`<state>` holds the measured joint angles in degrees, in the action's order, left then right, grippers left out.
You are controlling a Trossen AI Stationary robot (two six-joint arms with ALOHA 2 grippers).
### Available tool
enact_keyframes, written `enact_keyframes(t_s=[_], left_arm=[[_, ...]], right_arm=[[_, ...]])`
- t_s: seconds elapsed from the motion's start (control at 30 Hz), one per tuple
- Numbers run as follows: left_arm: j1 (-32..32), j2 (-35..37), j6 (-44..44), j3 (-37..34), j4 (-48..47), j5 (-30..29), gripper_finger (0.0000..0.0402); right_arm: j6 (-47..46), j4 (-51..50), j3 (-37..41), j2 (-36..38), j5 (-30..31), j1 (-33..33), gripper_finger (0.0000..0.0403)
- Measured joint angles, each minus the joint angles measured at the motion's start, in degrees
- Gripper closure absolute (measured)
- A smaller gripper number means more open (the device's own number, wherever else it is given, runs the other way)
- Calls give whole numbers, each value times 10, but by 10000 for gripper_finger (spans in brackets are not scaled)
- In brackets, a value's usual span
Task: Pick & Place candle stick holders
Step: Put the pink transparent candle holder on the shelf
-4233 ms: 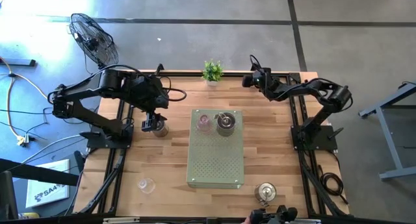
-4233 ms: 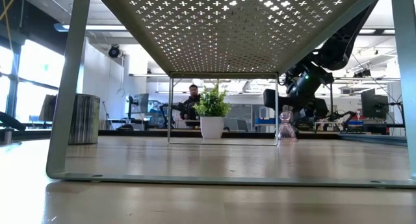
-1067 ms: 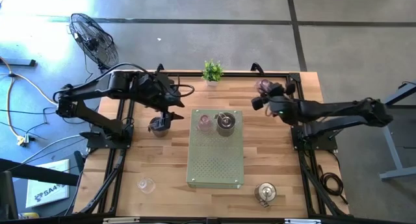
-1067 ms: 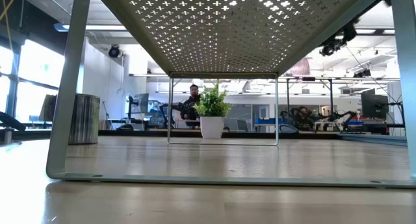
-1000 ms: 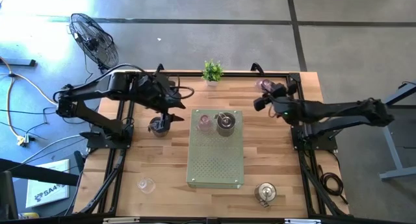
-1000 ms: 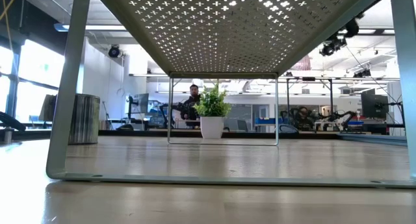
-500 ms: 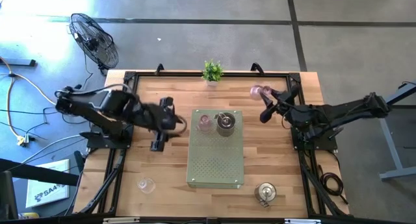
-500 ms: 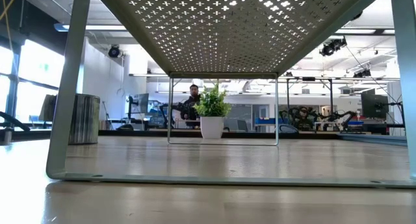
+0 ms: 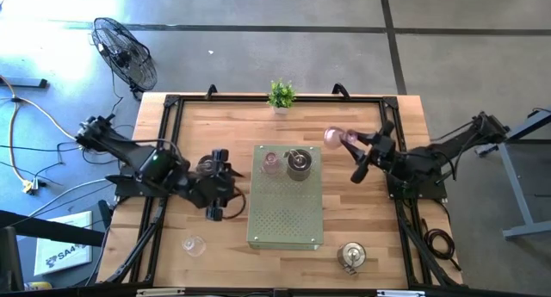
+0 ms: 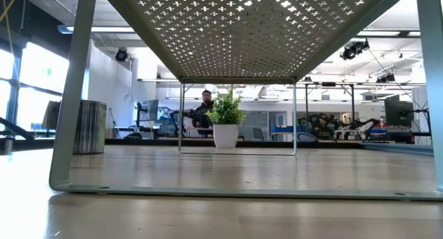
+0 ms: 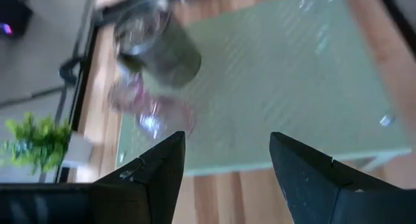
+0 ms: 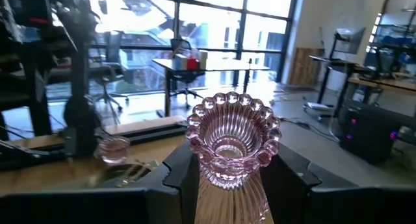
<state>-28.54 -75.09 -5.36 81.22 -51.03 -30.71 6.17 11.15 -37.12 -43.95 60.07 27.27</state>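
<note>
My right gripper (image 9: 346,142) is shut on a pink ribbed glass candle stick holder (image 12: 232,145), held in the air just right of the green perforated tray (image 9: 286,213). A second pink holder (image 9: 270,163) and a silvery metal holder (image 9: 298,163) stand on the tray's far end. My left gripper (image 9: 234,192) is open and empty at the tray's left edge, pointing toward it. A dark metal holder (image 9: 207,164) stands on the table beside the left arm. A clear glass holder (image 9: 194,244) and another metal holder (image 9: 351,256) stand near the front edge. My right gripper pinches the pink holder's narrow ribbed part (image 12: 227,197) between its two fingers, which come about level from the table's right side. The wide base (image 12: 233,123) sticks out past the fingertips. The holder is lifted clear of the table and the tray.
A small potted plant (image 9: 281,95) stands at the far edge. The low view shows only the tray's underside (image 10: 242,31), its legs, a metal holder, the plant (image 10: 225,125) and a person (image 10: 205,100) in the room behind. Bare wood lies right of the tray.
My left gripper has left the dark metal holder standing on the table, swung toward the near edge and the tray, and sunk a little, staying open. My right gripper has carried the pink holder from the far right toward the near edge and the tray, rising high.
</note>
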Motion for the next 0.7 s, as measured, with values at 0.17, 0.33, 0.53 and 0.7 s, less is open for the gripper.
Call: enact_keyframes(t_s=[0.17,0.33,0.53,0.7], left_arm=[[-30,0,18,-22,56,-28,181],[-38,0,9,-35,57,-26,181],[-37,0,-9,-37,61,-32,181],[-37,0,-9,-37,72,-27,181]], right_arm=[[51,61,0,-12,-2,33,281],[97,110,0,-30,-2,53,281],[104,124,0,-45,-5,63,281],[104,130,0,-57,-5,63,281]])
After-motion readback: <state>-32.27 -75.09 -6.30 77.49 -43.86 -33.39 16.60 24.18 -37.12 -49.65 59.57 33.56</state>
